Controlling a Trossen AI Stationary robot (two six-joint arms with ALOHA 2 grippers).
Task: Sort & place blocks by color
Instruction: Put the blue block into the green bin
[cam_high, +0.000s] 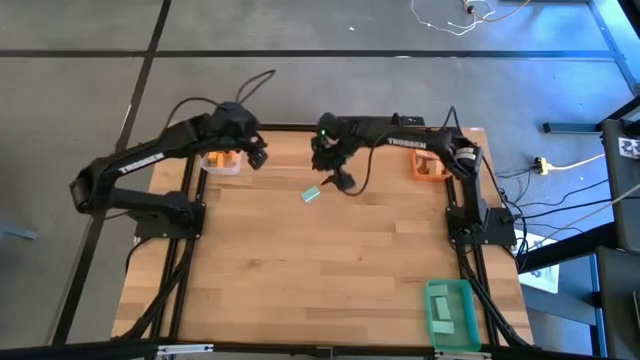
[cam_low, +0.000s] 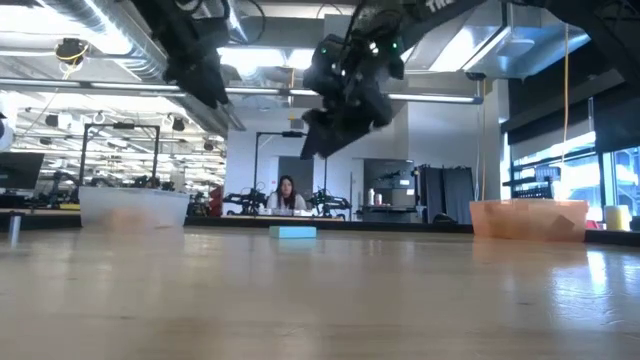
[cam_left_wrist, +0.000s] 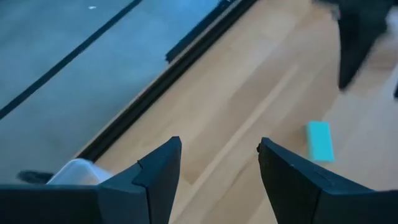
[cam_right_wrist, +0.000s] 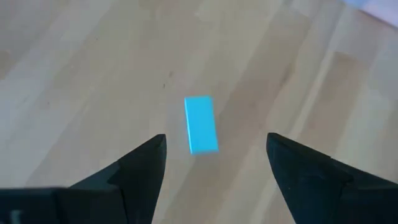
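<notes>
We see the right pincer (cam_high: 341, 182) hovering wide open and empty above a teal block (cam_high: 311, 194) on the counter (cam_high: 330, 260); the left pincer (cam_high: 258, 155) hangs open, empty

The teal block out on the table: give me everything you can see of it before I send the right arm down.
The teal block is a short, flat rectangular bar with a plain, smooth-looking face. It lies flat on the bare wooden table, alone, in the far middle part, at a slant to the table's edges. Nothing touches it except the tabletop. The right gripper hangs above it, open, with the block showing between its fingers. The left gripper is off to the side, open and empty.
</notes>
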